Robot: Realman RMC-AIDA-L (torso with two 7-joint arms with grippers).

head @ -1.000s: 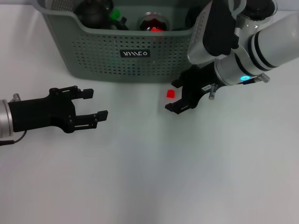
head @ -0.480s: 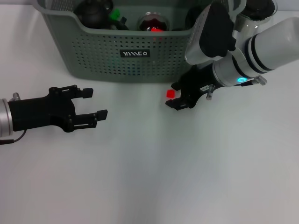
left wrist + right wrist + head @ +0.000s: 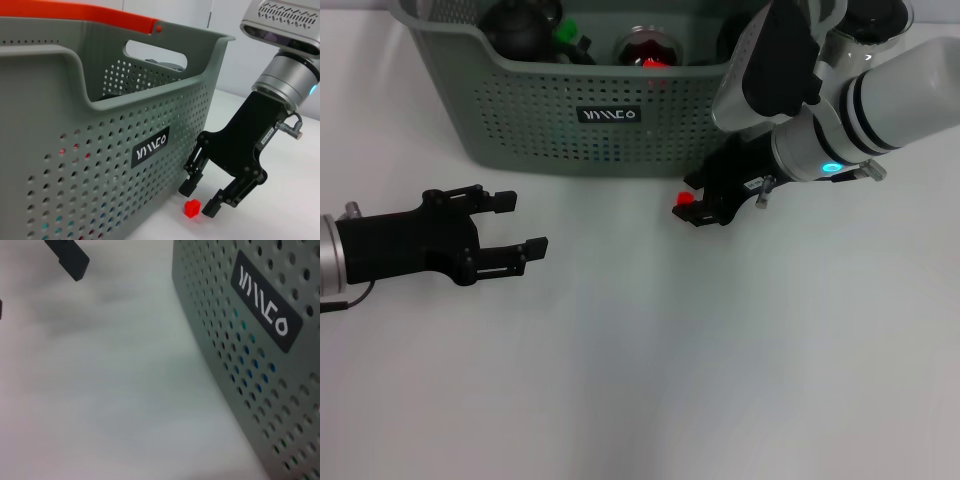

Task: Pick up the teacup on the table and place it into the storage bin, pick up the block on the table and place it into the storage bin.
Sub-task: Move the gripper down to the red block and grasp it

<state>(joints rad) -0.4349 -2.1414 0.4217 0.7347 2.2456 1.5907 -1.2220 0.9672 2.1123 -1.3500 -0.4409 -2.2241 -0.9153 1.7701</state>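
Progress is judged at roughly the halfway mark — no teacup is seen on the white surface (image 3: 650,370), and the small red block (image 3: 191,208) remains out, just beside the storage bin (image 3: 520,120). The right tool (image 3: 205,197) is lowered over the block with its fingers spread, nothing gripped yet. The left tool (image 3: 510,225) is parked well apart — released and empty.

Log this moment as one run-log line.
right hand: open, straddling red block on table beside storage bin | block not gripped | left hand: open, idle, apart | teacup: not on table
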